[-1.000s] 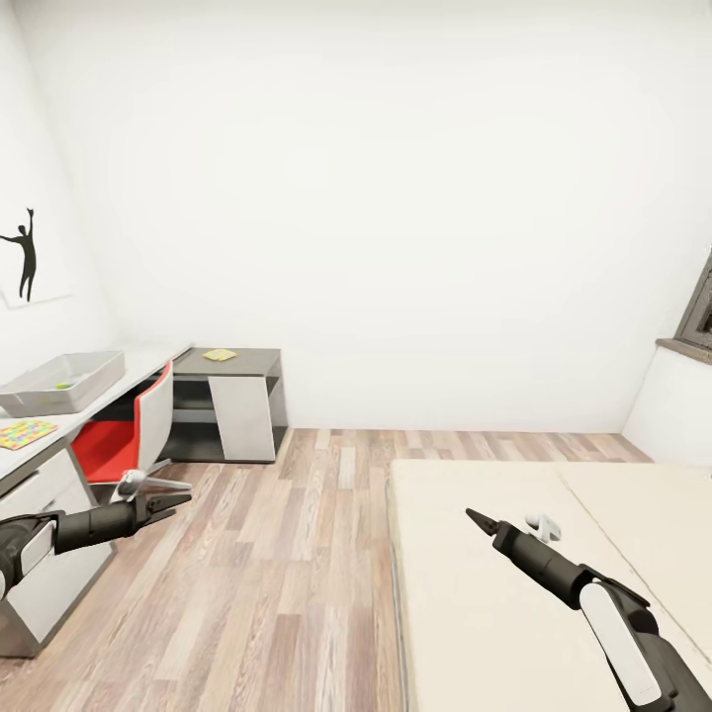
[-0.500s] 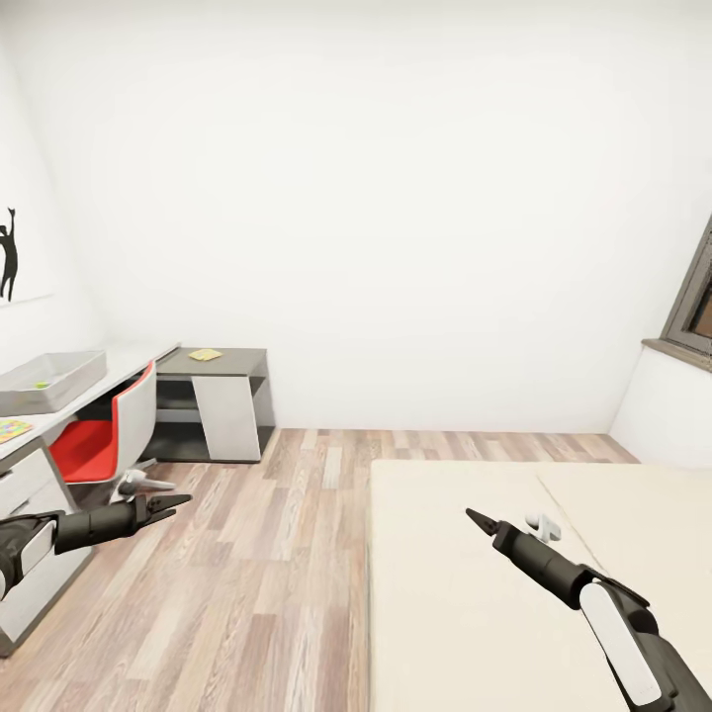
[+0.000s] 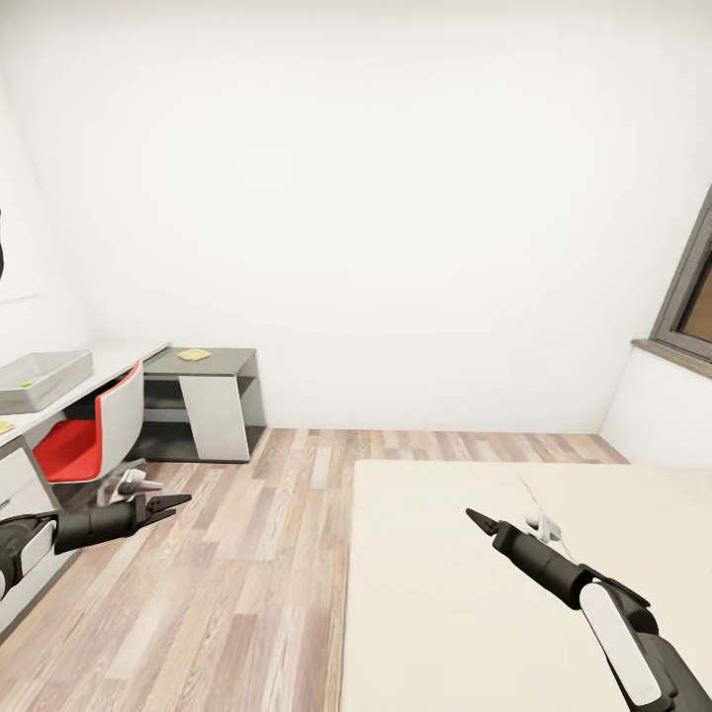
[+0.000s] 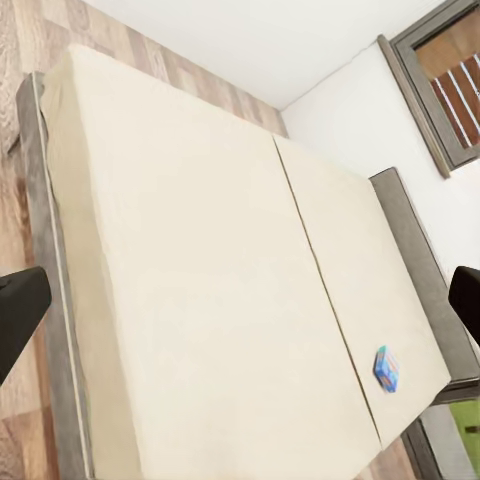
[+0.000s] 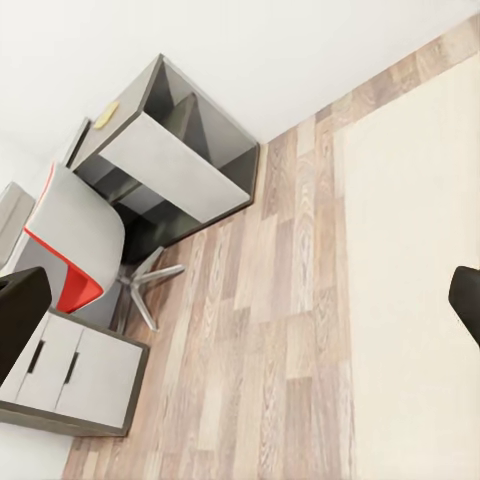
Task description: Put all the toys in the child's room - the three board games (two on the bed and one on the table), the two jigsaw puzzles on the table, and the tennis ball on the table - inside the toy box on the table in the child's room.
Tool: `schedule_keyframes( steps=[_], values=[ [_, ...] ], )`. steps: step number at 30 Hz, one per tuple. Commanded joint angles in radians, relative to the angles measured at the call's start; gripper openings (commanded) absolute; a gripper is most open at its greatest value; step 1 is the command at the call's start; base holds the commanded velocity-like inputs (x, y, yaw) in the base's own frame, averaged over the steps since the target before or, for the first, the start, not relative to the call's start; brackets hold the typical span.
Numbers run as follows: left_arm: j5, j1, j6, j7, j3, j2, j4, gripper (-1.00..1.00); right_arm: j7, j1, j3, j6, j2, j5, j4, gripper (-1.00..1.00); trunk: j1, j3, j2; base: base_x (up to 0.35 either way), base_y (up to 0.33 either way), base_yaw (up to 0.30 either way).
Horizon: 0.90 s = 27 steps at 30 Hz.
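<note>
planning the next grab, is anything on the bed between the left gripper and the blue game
Nothing visible does. In the left wrist view the blue game lies alone near the headboard, with only bare mattress before it. The left gripper is open and empty.

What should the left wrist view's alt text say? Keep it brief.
A wide bed with a beige two-part mattress and grey frame, seen from above, with a small blue flat game box lying near its low grey headboard. Wood-plank floor and a grey-framed window border it.
</note>
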Motion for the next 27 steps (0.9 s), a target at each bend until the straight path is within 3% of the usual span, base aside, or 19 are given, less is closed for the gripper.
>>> schedule_keyframes(
  steps=[1,27],
  values=[
    [-0.004,0.0,0.01,-0.003,0.007,0.0,0.0,1.0,0.002,0.0,-0.002,0.007,0.0,-0.004,0.0,1.0,0.0,0.0,-0.001,0.0,-0.037,0.0],
    [-0.004,0.0,0.01,-0.004,0.007,0.0,0.0,1.0,0.001,0.0,-0.002,0.005,0.0,-0.004,0.001,1.0,0.0,0.0,-0.001,-0.007,-0.004,0.0]
  ],
)
